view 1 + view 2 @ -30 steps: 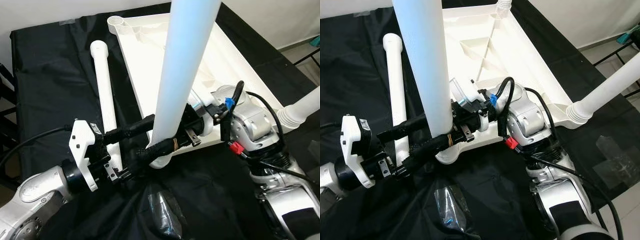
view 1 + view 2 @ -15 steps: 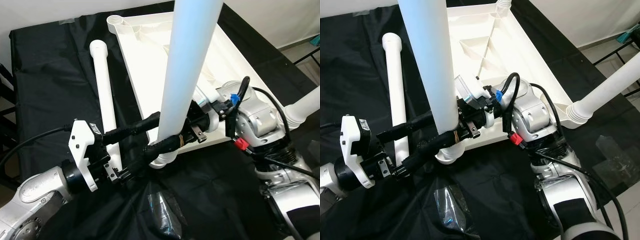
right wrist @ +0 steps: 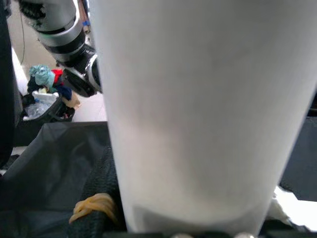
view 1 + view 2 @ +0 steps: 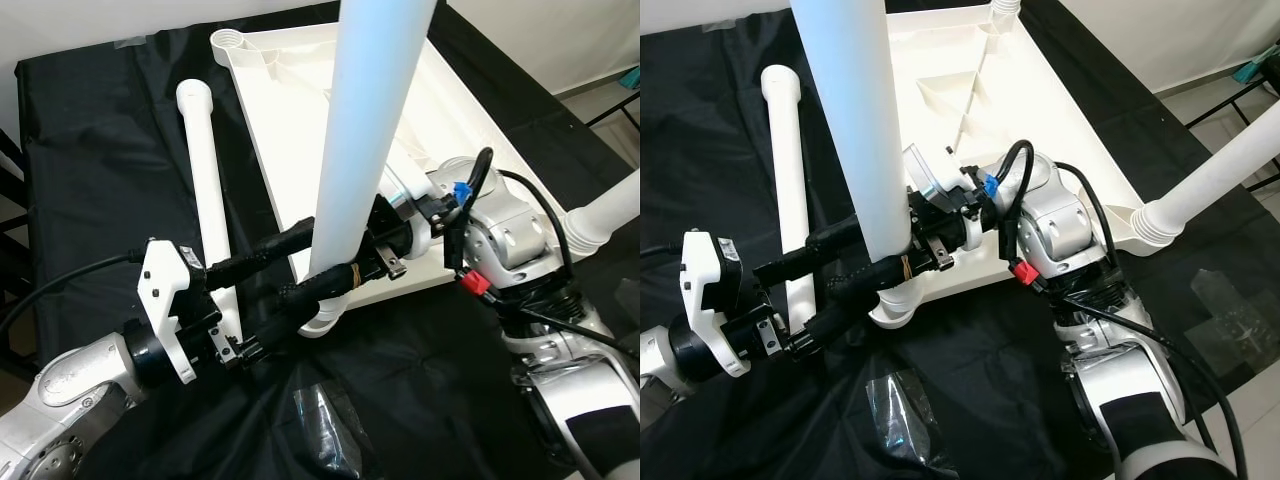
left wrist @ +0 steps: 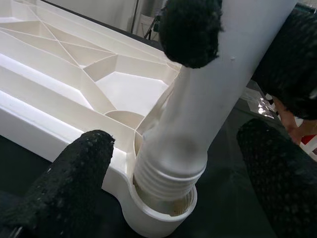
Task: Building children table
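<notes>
The tabletop (image 4: 300, 130) is laid upside down on a black cloth (image 4: 100, 150), its ribbed underside up and a threaded socket at each corner. At the far left, the left gripper (image 4: 300, 270) is seen reaching in from its white wrist mount, its two black fingers (image 5: 81, 163) set apart on either side of the upright leg (image 4: 365, 150), low down near the thread. A spare leg (image 4: 205, 190) is laid flat on the cloth just beside the tabletop's left edge. In the middle, the upright leg is stood in the near corner socket (image 5: 158, 218), its ribbed end only partly entered and the tube slightly tilted. To the right, the right gripper (image 4: 925, 235) is pressed against the same leg from the other side; whether it is clamped cannot be told. Another leg (image 4: 1220, 160) is already seated at the right corner.

The leg is judged light, hollow, stiff and smooth, so likely to slip when twisted. A low hold, close above the thread, is judged best, since the long tube would lever easily out of line.
</notes>
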Available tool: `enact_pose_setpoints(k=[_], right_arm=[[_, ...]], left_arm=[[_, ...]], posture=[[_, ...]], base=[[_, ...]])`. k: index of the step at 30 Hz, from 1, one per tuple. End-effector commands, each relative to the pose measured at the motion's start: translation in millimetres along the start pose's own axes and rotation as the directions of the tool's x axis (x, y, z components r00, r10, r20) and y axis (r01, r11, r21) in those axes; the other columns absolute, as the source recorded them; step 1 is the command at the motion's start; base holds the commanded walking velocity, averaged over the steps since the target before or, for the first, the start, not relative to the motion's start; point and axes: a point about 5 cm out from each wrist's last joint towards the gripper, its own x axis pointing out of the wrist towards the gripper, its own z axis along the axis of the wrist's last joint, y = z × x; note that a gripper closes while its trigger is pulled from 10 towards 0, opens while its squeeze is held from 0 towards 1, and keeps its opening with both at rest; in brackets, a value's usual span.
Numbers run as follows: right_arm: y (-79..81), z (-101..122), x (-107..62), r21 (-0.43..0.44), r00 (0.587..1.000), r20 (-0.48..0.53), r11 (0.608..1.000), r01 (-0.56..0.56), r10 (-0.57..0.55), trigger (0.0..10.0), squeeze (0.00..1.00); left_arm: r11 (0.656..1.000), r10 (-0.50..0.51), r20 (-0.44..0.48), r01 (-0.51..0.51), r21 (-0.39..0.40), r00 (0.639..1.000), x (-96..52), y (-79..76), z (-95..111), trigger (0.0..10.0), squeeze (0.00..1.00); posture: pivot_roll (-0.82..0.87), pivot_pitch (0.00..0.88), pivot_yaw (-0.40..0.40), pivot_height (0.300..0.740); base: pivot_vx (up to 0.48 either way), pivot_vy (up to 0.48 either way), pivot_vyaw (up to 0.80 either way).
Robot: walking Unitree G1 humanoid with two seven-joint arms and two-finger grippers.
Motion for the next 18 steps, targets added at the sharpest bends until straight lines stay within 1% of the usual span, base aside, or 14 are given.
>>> enact_pose_setpoints(k=[1, 3, 6, 18], right_arm=[[0.8, -5.4, 3.3, 0.030, 1.000, -0.012, 0.999, -0.017, 0.017, 10.0, 0.00], [1.2, -5.0, 7.6, 0.037, 0.999, -0.001, 0.998, -0.041, 0.041, 10.0, 0.00], [1.6, -5.2, 8.6, 0.040, 0.999, -0.002, 0.998, -0.050, 0.050, 10.0, 0.00], [4.5, -5.9, 7.7, 0.066, 0.997, -0.020, 0.995, -0.078, 0.079, 10.0, 0.00]], left_arm=[[1.000, -0.025, -0.013, 0.025, -0.007, 1.000, -0.9, -6.5, -0.3, 10.0, 0.00], [1.000, -0.024, -0.012, 0.024, -0.008, 1.000, -0.8, -7.0, -0.5, 10.0, 0.00], [1.000, -0.024, -0.011, 0.024, -0.009, 1.000, -0.7, -7.2, -0.5, 10.0, 0.00], [1.000, -0.020, -0.012, 0.020, -0.007, 1.000, -0.6, -6.7, -0.9, 10.0, 0.00]], posture=[[0.03, 0.413, -0.091, 0.740], [0.03, 0.413, -0.094, 0.740], [0.03, 0.413, -0.094, 0.740], [0.02, 0.414, -0.099, 0.740]], base=[[0.000, 0.000, 0.00], [0.000, 0.000, 0.00], [0.000, 0.000, 0.00], [0.000, 0.000, 0.00]])
